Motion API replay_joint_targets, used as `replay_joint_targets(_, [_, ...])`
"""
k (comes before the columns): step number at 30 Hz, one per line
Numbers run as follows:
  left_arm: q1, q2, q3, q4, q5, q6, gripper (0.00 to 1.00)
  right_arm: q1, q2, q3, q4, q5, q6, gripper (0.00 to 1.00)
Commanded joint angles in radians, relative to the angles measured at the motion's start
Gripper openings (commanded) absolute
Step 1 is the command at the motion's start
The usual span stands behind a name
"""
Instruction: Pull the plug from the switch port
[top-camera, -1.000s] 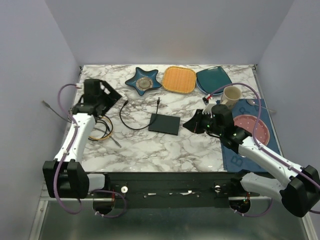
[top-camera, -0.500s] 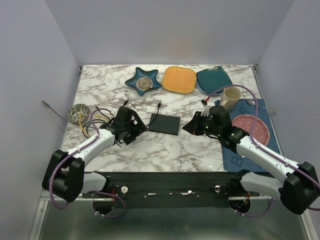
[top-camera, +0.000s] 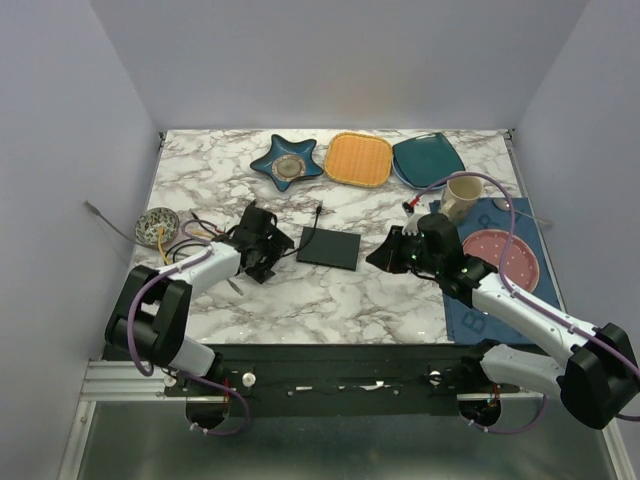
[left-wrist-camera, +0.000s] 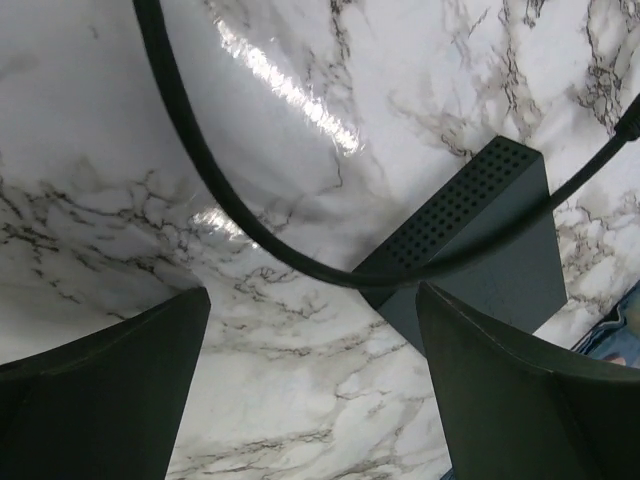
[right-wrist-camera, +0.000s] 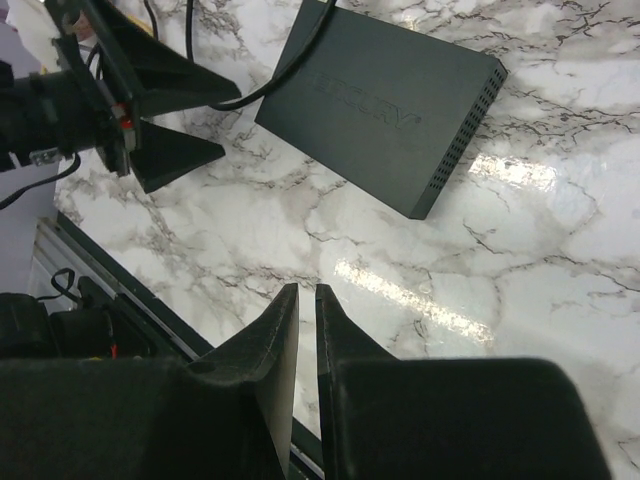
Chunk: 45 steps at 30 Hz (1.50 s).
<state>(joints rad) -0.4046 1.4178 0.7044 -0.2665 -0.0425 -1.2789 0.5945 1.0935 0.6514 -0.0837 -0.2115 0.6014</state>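
Note:
The switch (top-camera: 330, 247) is a flat black box lying on the marble mid-table, also seen in the wrist views (left-wrist-camera: 480, 245) (right-wrist-camera: 390, 100). A black cable (left-wrist-camera: 230, 215) loops across the marble to the switch's far left corner (top-camera: 311, 231), where the plug is too small to make out. My left gripper (top-camera: 281, 247) hovers low just left of the switch, open, with the black cable between its fingers (left-wrist-camera: 100, 390). My right gripper (top-camera: 373, 258) is just right of the switch, its jaws (right-wrist-camera: 305, 292) nearly touching and holding nothing.
At the back stand a blue star dish (top-camera: 286, 163), an orange plate (top-camera: 359, 158) and a teal plate (top-camera: 427, 158). A cup (top-camera: 463, 193) and a pink plate (top-camera: 503, 255) on a blue mat are at the right. A small bowl (top-camera: 157, 224) and loose wires lie left.
My left arm has swung in from the far left edge to the switch's left side, its jaws staying wide. The right arm has hardly moved.

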Motion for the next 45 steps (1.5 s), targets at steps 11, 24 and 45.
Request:
replay_joint_targets(11, [0.09, 0.118, 0.063, -0.014, -0.06, 0.015, 0.56, 0.001, 0.008, -0.003, -0.005, 0.011, -0.012, 0.2])
replay_joint_targets(24, [0.171, 0.061, 0.113, -0.045, 0.018, 0.101, 0.0, -0.001, -0.003, -0.021, -0.005, 0.021, -0.009, 0.2])
replay_joint_targets(45, [0.684, -0.108, 0.342, -0.412, -0.043, 0.289, 0.9, -0.001, -0.001, -0.024, -0.001, 0.012, -0.018, 0.2])
